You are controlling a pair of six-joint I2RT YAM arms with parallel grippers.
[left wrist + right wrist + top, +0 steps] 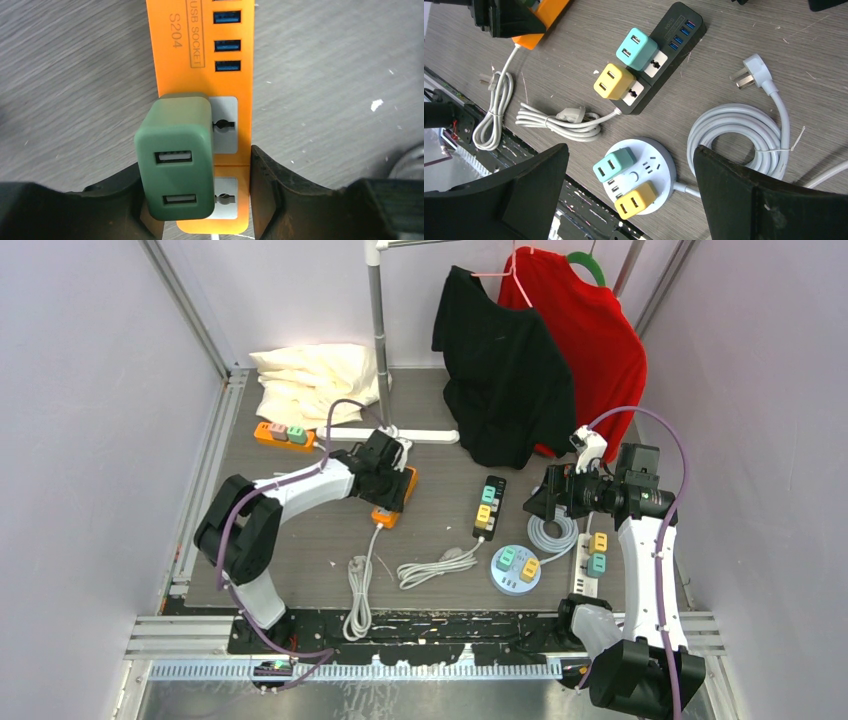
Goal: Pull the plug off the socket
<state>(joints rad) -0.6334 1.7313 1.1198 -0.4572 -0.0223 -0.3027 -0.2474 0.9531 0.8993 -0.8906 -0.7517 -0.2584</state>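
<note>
An orange power strip (170, 65) lies on the grey table, and it also shows in the top view (393, 508). A dark green two-port USB plug (175, 160) stands on its sockets. My left gripper (197, 165) is low over the strip and closed on it. Its fingers straddle the strip and plug, and the right finger (272, 190) is against the strip's edge, a gap away from the plug. In the top view the left gripper (385, 480) hides the plug. My right gripper (630, 155) is wide open and empty, held high above a round white socket hub (659, 165).
A black strip (488, 505) carries teal and yellow plugs. The round hub (515, 570), a white strip (592, 558) and a second orange strip (283, 433) also hold plugs. A coiled white cable (553, 532) and cord bundles (358, 595) lie about. Shirts (510, 360) hang at the back.
</note>
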